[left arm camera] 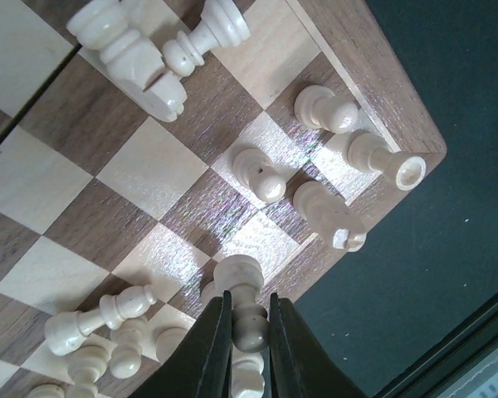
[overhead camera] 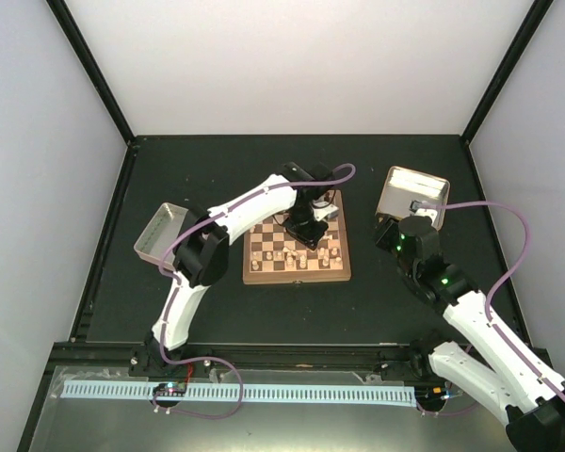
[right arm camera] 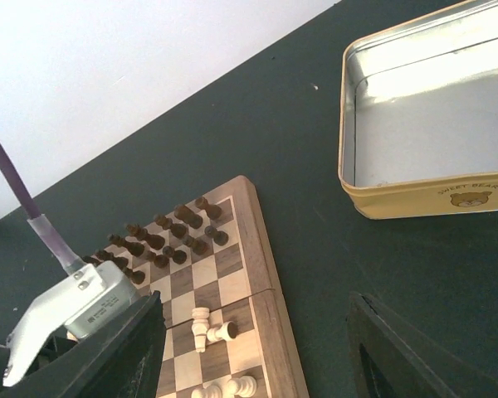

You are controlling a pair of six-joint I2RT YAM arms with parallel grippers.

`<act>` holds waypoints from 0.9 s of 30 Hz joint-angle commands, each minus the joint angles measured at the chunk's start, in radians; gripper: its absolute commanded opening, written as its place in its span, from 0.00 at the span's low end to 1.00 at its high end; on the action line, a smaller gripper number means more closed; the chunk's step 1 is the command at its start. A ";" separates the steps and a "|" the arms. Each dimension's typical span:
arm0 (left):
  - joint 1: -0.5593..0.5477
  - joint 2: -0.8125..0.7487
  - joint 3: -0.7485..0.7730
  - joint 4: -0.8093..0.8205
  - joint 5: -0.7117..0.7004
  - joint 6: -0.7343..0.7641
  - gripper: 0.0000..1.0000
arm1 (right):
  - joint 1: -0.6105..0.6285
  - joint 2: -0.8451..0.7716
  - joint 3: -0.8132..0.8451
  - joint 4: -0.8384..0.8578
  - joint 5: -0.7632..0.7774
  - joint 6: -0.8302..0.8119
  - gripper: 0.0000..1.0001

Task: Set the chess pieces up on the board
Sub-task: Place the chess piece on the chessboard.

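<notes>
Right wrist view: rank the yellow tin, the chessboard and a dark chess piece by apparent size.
Yellow tin and chessboard: similar, both cropped by the frame, so unranked.
Dark chess piece: clearly smallest.

You're looking at a board [left arm camera: 149, 174] of wood, with streaky open grain and a soft satin sheen where the light catches it. The pale pieces [left arm camera: 261, 176] are turned smooth and look lightly polished; the dark pieces [right arm camera: 162, 236] look duller. The left gripper [left arm camera: 247, 308] has fingers [left arm camera: 209, 352] of matt black plastic. The tin [right arm camera: 432, 124] is bright bare metal inside and glossy yellow paint outside. The table [right arm camera: 315, 207] is dark, matt and faintly speckled.
</notes>
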 commanded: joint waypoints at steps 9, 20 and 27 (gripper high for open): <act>-0.009 0.075 0.008 -0.006 -0.016 0.015 0.05 | -0.006 0.005 -0.020 0.010 0.017 -0.008 0.61; -0.010 0.110 0.020 0.005 -0.018 0.008 0.08 | -0.006 0.038 -0.031 0.040 -0.031 -0.006 0.61; -0.009 0.116 0.020 0.025 -0.017 0.002 0.09 | -0.006 0.039 -0.034 0.044 -0.035 -0.007 0.61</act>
